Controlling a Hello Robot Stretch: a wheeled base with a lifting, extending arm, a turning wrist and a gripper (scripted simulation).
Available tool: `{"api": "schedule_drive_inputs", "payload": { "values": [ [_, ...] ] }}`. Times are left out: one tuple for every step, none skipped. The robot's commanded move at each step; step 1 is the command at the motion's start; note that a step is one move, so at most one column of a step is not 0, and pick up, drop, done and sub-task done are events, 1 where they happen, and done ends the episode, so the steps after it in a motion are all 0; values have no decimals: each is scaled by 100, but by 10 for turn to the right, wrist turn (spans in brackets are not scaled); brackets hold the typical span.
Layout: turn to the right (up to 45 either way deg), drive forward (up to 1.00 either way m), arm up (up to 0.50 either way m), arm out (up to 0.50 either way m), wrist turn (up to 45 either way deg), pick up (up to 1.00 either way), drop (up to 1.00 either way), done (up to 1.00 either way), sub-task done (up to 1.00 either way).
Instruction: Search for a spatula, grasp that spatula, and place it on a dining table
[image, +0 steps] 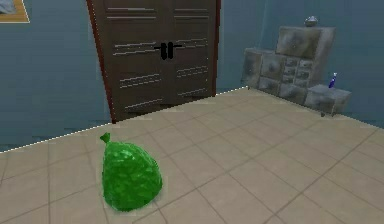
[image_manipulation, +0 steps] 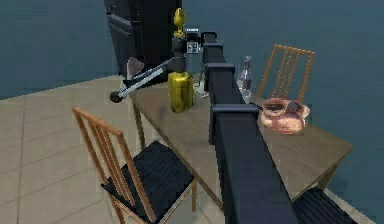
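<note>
My arm (image_manipulation: 235, 130) reaches out as a dark bar over a wooden dining table (image_manipulation: 310, 155) in the arm side view. At its far end the gripper (image_manipulation: 165, 68) holds a long thin grey utensil (image_manipulation: 128, 90), shaped like a spatula. The utensil slants down to the left past the table's far corner and hangs clear of the tabletop. A yellow bottle (image_manipulation: 180, 92) stands on the table right by the gripper.
On the table stand a clear bottle (image_manipulation: 246, 78) and a pinkish bowl (image_manipulation: 283, 114). Wooden chairs stand at the near side (image_manipulation: 130, 165) and far side (image_manipulation: 287, 68). A dark cabinet (image_manipulation: 135, 30) rises behind. Ahead are a green bag (image: 130, 175), a dark double door (image: 160, 50) and a stone-grey dresser (image: 295, 65).
</note>
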Motion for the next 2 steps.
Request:
{"api": "schedule_drive_inputs", "payload": {
  "values": [
    [0, 0, 0, 0, 450, 0, 0, 0, 0],
    [0, 0, 0, 0, 450, 0, 0, 0, 0]
  ]
}}
